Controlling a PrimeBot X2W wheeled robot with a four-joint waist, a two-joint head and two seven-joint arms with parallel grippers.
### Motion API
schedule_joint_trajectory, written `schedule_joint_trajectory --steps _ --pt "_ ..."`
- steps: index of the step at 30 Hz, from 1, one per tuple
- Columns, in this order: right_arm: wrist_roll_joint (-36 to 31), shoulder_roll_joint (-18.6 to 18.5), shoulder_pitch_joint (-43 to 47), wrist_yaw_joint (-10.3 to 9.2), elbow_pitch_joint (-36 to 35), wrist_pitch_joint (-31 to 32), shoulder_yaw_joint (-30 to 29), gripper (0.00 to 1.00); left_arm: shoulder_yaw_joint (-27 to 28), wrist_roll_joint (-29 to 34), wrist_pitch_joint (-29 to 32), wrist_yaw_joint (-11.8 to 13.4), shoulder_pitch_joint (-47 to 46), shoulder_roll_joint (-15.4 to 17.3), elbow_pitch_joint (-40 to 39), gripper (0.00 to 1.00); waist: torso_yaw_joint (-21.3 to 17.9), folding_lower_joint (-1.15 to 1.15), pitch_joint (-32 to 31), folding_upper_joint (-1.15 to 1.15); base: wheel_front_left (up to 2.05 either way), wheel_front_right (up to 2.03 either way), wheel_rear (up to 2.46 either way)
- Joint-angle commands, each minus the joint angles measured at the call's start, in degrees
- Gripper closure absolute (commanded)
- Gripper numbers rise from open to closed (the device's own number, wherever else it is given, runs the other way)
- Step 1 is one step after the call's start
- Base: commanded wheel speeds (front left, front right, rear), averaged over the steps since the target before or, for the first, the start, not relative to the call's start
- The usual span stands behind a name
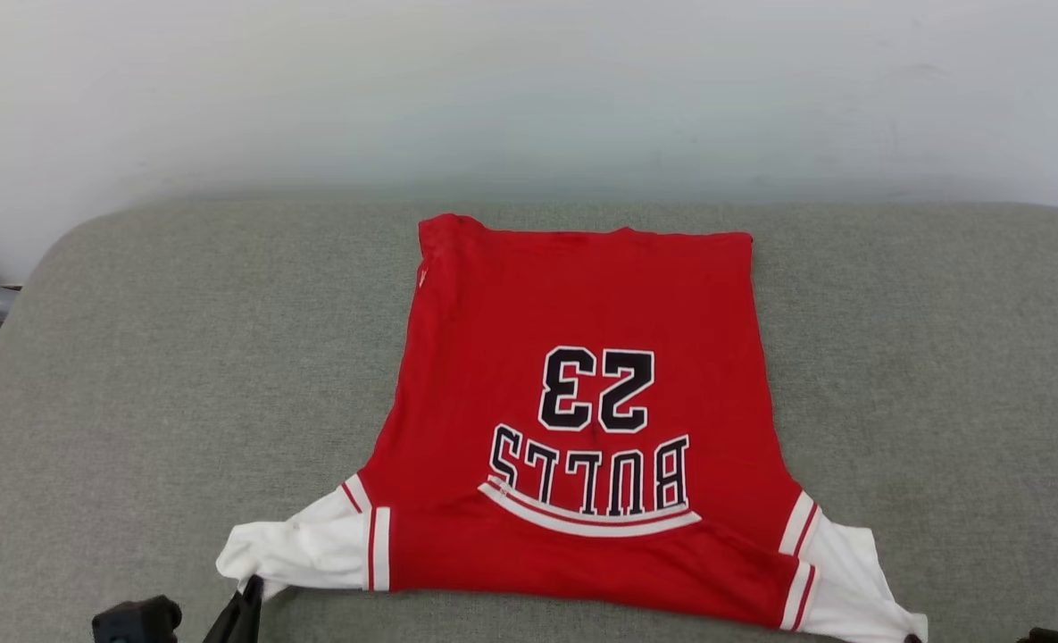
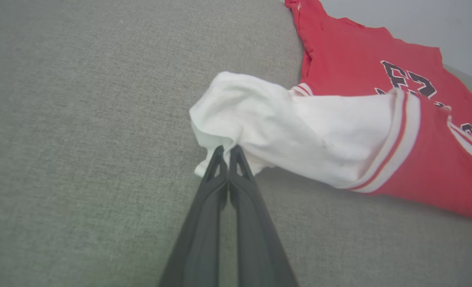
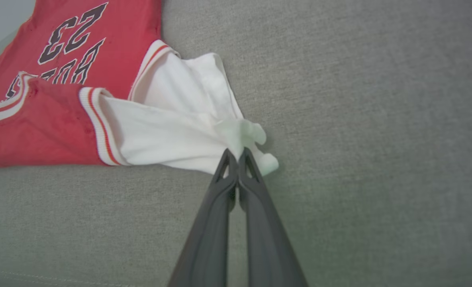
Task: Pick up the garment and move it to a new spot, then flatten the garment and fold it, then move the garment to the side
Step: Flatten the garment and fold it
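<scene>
**Both jaws pinched on sleeve ends, jersey spread, fold barely started**

The garment [image 1: 582, 393] lies in the middle of the head view on the grey cushion [image 1: 136, 402]. Red body is spread fairly flat and the dark number and lettering read upside down. Hem edge sits toward the top of the frame, below the pale wall [image 1: 493, 89]. Collar trim and both white sleeves are along the bottom.

My left gripper [image 2: 228, 149] is at lower left of the head view, jaws pressed together on the crumpled tip of the left sleeve [image 2: 259, 119]. That sleeve is raised a bit off the cushion. My right gripper [image 3: 236, 153] is likewise closed on the bunched end of the right sleeve [image 3: 172, 131].

Progress, my read: pick-up and relocation look done, and the flattening mostly done, since the body shows only light wrinkles. On the right, two striped cuff bands are stacked, so the shoulder edge looks doubled over. That could be a first fold starting, but I can't be sure.

Left to do: the actual fold, then moving it to the side.
</scene>
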Motion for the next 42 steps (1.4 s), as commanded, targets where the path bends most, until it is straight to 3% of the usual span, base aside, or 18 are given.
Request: schedule_joint_trajectory --steps 1,8,11,13,14,19,24,33,42 --pt "-0.7 0.4 1.4 -0.1 -0.7 0.3 -0.7 1.0 0.4 -0.4 0.2 1.2 1.8 0.7 -1.4 1.0 0.4 0.02 -1.0 0.0 0.0 0.0 0.0" --pt "-2.2 1.9 4.2 -0.09 -1.2 0.5 -1.5 1.0 0.3 0.0 0.9 4.7 6.3 1.1 -7.9 1.0 1.4 0.02 -1.6 0.0 0.0 0.0 0.0" --pt "-1.9 2.2 3.2 -0.09 -1.2 -0.1 -1.4 0.54 -0.6 0.7 0.8 4.8 5.7 0.5 -9.7 1.0 2.2 0.02 -1.4 0.0 0.0 0.0 0.0" --pt "-1.4 2.2 2.2 -0.08 -1.7 -0.7 -1.2 0.06 -0.9 1.4 0.5 5.0 4.7 0.2 -10.6 1.0 2.7 0.02 -1.0 0.0 0.0 0.0 0.0" --pt "-1.2 2.2 1.8 -0.08 -1.8 -1.1 -1.3 0.0 -1.1 1.8 0.4 5.0 4.4 0.0 -11.0 1.0 3.1 0.02 -0.9 0.0 0.0 0.0 0.0" --pt "-0.5 0.9 -1.1 -0.08 -3.2 -3.2 -3.9 0.0 -2.1 3.6 -0.1 4.9 2.4 -1.3 -13.0 1.0 5.1 0.02 0.5 0.0 0.0 0.0 0.0" --pt "0.4 -1.7 -10.0 -0.07 -1.2 -0.9 -7.7 0.0 -2.6 5.2 -0.4 4.8 -0.1 -2.2 -15.0 1.0 7.0 0.02 3.8 0.0 0.0 0.0 0.0" --pt "1.5 -8.8 -31.4 -0.08 8.3 13.3 -7.6 0.0 -4.1 8.4 -0.7 3.3 -6.2 -4.7 -18.2 1.0 11.8 0.02 11.6 0.0 0.0 0.0 0.0" --pt "-1.2 -15.9 -51.2 -0.07 16.2 27.8 -6.0 0.0 -5.1 11.5 -1.0 0.0 -12.6 -8.9 -19.6 1.0 18.8 0.02 20.9 0.0 0.0 0.0 0.0"
